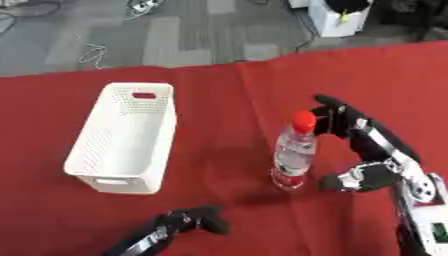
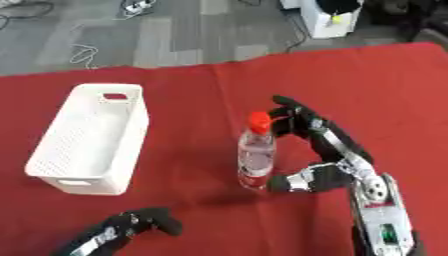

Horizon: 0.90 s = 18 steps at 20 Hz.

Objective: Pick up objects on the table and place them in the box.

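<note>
Nothing is in the box (image 1: 122,135) yet as far as I can see: the white perforated bin sits on the red tablecloth (image 1: 227,90) with its inside showing bare. The one object I can find is the clear water bottle (image 1: 293,157) with the red cap, standing upright on the cloth, well to the right of the box. My right hand (image 1: 363,150) is spread around it from the right side, fingers up near the cap and thumb low beside the base, but I can't tell whether either touches the bottle; I judge the grasp not yet closed. My left hand (image 1: 197,222) rests near the bottom edge, fingers curled on nothing. So closing, lifting, carrying left and dropping all remain.
</note>
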Motion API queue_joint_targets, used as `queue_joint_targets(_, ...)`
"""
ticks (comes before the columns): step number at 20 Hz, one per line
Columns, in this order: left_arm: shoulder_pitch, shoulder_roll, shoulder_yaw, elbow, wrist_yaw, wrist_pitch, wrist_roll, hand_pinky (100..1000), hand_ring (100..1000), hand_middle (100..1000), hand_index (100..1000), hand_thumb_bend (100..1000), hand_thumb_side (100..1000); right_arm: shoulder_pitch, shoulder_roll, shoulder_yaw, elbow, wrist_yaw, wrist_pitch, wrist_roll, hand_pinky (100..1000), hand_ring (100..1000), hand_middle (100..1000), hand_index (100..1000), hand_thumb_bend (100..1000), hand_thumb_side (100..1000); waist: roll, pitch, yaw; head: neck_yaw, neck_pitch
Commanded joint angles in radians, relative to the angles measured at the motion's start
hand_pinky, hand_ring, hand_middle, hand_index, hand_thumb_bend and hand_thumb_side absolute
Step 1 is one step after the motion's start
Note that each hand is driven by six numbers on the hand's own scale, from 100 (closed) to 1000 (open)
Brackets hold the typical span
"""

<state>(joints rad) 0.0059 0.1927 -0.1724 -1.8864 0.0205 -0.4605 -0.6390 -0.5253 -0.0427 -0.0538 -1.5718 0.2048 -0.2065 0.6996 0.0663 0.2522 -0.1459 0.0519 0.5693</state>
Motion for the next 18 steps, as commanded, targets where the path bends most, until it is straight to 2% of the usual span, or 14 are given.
queue_joint_targets(1, -0.008, -0.003, -0.004, -0.020, -0.004, -0.127, -0.132, 755, 836, 719, 977, 100, 782, -0.006, 0.003, 0.000, -0.028, 0.001, 0.003, -0.001, 743, 748, 786, 1000, 1000, 425, -0.004, -0.010, 0.003, -0.014, -0.013)
queue_joint_targets(13, -0.012, -0.010, -0.005, -0.022, -0.003, -0.128, -0.140, 756, 836, 706, 976, 100, 786, 0.000, 0.013, -0.005, -0.049, -0.025, 0.008, -0.012, 754, 748, 787, 1000, 926, 540, -0.002, 0.001, 0.034, -0.022, -0.019)
queue_joint_targets(18, -0.013, -0.011, -0.004, -0.020, -0.006, -0.127, -0.143, 756, 836, 705, 976, 100, 789, -0.003, 0.010, -0.005, -0.048, -0.025, 0.007, -0.012, 762, 754, 789, 1000, 944, 518, -0.006, 0.004, 0.038, -0.024, -0.023)
